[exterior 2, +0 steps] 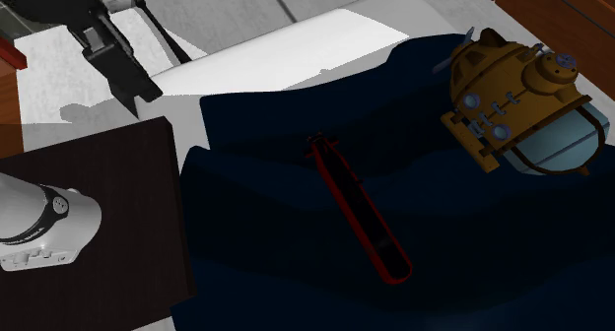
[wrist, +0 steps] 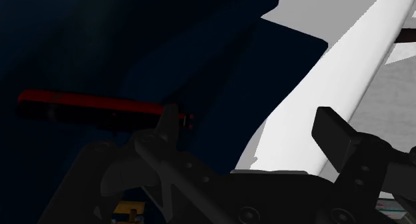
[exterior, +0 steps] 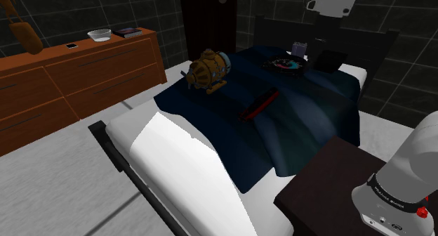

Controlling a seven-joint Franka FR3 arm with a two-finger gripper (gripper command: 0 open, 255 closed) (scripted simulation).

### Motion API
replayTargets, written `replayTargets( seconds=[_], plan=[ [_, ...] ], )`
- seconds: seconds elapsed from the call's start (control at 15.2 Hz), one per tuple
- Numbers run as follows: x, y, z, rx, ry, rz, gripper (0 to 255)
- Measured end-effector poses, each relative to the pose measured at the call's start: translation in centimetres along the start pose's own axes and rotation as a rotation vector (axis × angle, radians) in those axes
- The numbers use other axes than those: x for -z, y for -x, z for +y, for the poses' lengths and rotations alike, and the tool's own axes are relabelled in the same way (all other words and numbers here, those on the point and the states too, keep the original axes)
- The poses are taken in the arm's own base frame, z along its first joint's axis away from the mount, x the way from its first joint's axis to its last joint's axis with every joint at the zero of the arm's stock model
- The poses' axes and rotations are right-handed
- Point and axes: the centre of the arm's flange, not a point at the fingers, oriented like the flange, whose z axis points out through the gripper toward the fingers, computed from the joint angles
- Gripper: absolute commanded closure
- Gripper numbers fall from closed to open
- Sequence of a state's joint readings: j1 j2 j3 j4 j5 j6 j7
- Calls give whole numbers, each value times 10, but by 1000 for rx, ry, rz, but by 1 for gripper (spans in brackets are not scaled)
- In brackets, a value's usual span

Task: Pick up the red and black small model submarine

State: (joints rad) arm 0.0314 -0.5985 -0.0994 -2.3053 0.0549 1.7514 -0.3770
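The red and black model submarine (exterior: 258, 105) is long and thin and lies flat on the dark blue blanket (exterior: 302, 122) in the middle of the bed. In the second exterior view the submarine (exterior 2: 360, 209) runs diagonally across the blanket. My gripper (exterior 2: 110, 61) hangs high above the bed's white edge, well apart from the submarine. In the wrist view the gripper (wrist: 250, 123) is open with nothing between its fingers. There the submarine (wrist: 93, 106) lies beyond the left finger (wrist: 170, 119), off to its side.
A brass-coloured diving-vessel model (exterior: 208, 69) sits on the blanket near the submarine. A dark round item (exterior: 284, 64) and a small box (exterior: 300, 49) lie at the bed's far end. A wooden dresser (exterior: 77, 76) with a bowl (exterior: 99, 35) stands at the shoulder view's left.
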Motion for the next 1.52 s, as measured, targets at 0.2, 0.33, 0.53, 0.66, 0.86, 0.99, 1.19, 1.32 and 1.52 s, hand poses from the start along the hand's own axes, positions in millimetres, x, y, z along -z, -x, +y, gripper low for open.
replayTargets(
  seconds=[0.2, 0.33, 0.53, 0.66, 0.86, 0.99, 1.19, 1.32, 1.52],
  plan=[
    [-23, -13, 27, 60, 2, -16, 0],
    [-43, -26, 43, 100, 4, -27, 0],
    [-69, -46, 70, 159, 7, -43, 0],
    [-89, -59, 83, 199, 10, -54, 0],
    [-114, -79, 102, 260, 13, -68, 0],
    [-132, -95, 119, 300, 15, -80, 0],
    [-159, -116, 136, 360, 17, -96, 0],
    [-178, -129, 149, 400, 19, -107, 0],
    [-207, -150, 169, 460, 23, -123, 0]
  ],
)
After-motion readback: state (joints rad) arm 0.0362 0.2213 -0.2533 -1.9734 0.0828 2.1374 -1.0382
